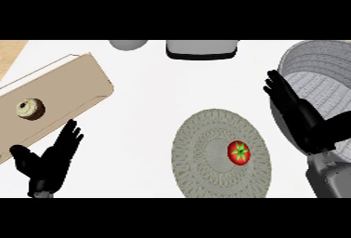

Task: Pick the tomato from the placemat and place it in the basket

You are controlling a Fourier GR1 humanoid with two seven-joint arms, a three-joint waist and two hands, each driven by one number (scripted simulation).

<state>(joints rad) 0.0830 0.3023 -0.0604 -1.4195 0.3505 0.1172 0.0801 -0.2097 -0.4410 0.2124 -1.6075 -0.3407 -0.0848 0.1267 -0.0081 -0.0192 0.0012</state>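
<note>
We are just starting: the tomato (239, 152) is sitting on the placemat (205, 139) near the counter's front edge. Our right hand (291, 100), open and empty, is hovering over the basket (322, 56); next, reaching down to the tomato.

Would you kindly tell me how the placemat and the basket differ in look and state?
The placemat lies flat and round, in a beige woven pattern; the basket is grey with raised walls. The placemat carries the tomato, while the basket shows nothing inside. The placemat shows nearly whole; the right hand overlaps the basket. Both rest on the white counter.
</note>
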